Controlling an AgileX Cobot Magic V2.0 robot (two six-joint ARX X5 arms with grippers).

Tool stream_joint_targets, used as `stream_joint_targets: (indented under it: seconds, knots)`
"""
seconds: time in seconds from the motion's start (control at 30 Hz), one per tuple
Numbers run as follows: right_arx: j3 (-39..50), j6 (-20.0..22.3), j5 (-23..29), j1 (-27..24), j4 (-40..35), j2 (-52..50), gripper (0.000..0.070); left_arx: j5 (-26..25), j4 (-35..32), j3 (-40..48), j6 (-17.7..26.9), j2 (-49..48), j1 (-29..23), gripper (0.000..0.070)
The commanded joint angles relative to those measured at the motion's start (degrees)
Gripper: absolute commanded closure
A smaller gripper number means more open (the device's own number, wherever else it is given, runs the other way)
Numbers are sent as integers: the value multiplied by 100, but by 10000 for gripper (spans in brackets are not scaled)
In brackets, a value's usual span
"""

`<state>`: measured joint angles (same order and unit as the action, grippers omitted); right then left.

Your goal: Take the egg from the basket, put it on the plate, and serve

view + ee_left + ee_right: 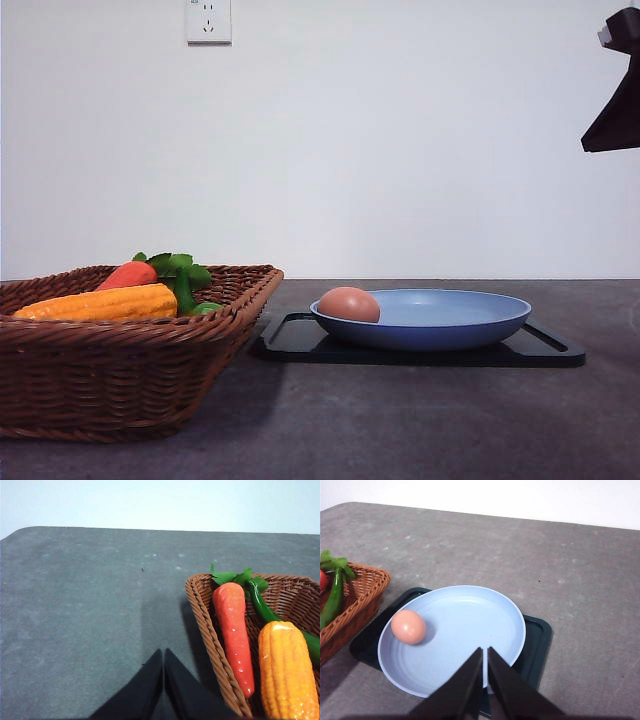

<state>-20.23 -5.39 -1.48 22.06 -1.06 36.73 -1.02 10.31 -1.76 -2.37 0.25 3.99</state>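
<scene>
The right gripper (485, 652) hangs above the round light blue plate (470, 610), fingers pressed together, empty; the left gripper (163, 655) is likewise closed on nothing beside the brown wicker basket (210, 630); the small brown-pink egg (408, 626) lies on the plate, near its basket-side rim.

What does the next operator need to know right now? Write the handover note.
Left gripper: shut, empty, over bare table beside the basket.
Right gripper: shut, empty, above the plate.
Egg: lying in the plate near its basket-side rim; the plate sits on the black tray.
Carrot and corn remain in the basket.
Done: egg transferred.
Left: serve the plate.
</scene>
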Motion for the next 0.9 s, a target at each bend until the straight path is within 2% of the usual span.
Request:
stream_joint_targets:
  seconds: [0.0, 0.47, 0.6, 0.67, 0.73, 0.8, 0.87]
  knots:
    - [-35, -55, 4, 28, -63, 22, 700, -9, -4, 157, -22, -9, 0, 700]
    - [-35, -52, 4, 28, -63, 22, 700, -9, -4, 157, -22, -9, 0, 700]
    - [-35, 64, 11, 31, -61, 16, 700, -9, -4, 157, -22, -9, 0, 700]
    - [-33, 553, 203, 22, 12, -163, 700, -9, -4, 157, -22, -9, -2, 700]
    - [-30, 934, 615, -42, 116, -571, 700, -9, -4, 157, -22, -9, 0, 700]
    - [-18, 1209, 843, -170, 114, -961, 700, -7, -4, 157, -22, -9, -2, 700]
    - [24, 1348, 844, -416, 52, -1392, 700, -9, -4, 157, -22, -9, -2, 700]
